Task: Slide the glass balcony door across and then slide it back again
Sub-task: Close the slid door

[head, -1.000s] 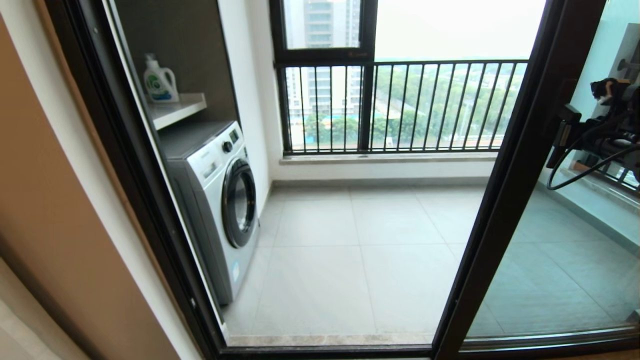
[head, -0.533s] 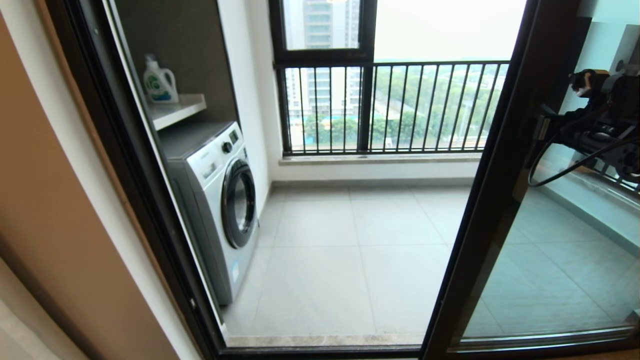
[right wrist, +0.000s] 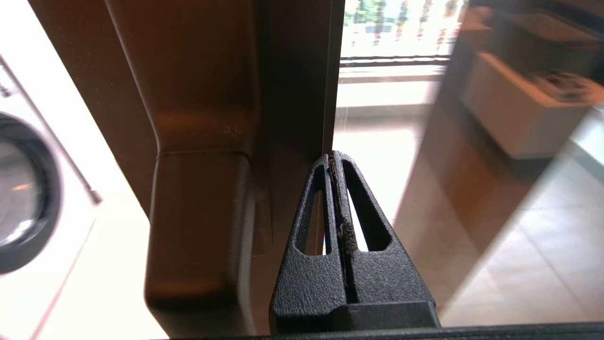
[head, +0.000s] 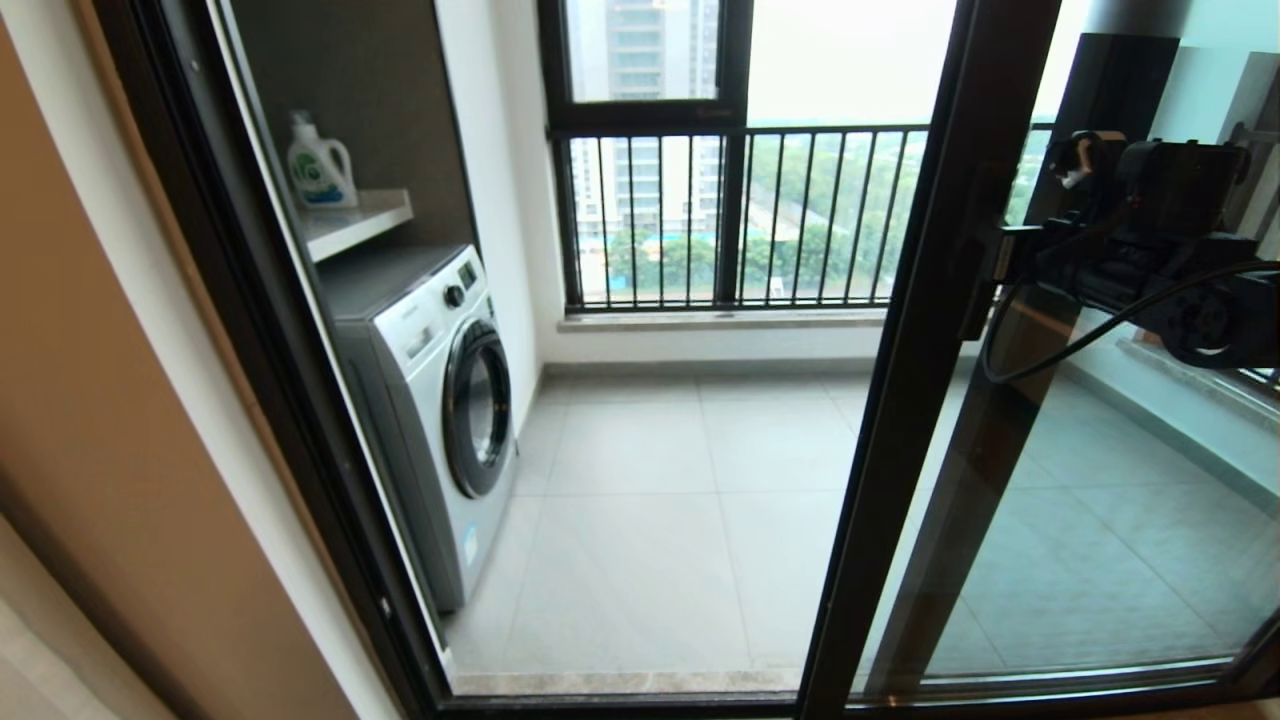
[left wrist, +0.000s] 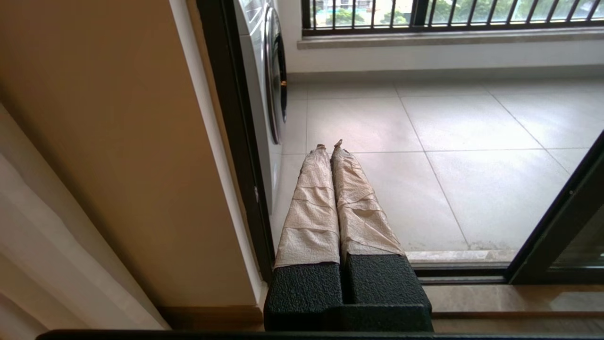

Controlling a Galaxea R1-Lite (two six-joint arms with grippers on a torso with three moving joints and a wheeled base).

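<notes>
A tiled balcony floor (head: 690,500) lies beyond the dark doorway, closed off at the far side by a window with black railing bars (head: 740,220). A washer (head: 440,400) stands at the left of the opening, a detergent bottle (head: 318,162) on the shelf (head: 355,220) above it. The door (head: 930,330) stands partway across the opening, well to the right of the washer, with open floor between them. The right gripper (right wrist: 334,158) sits against the door's stile beside the handle (right wrist: 200,226), fingers pressed together and holding nothing. The left gripper (left wrist: 329,144) hangs on the room side of the doorway, its taped fingers (left wrist: 311,208) together and empty.
</notes>
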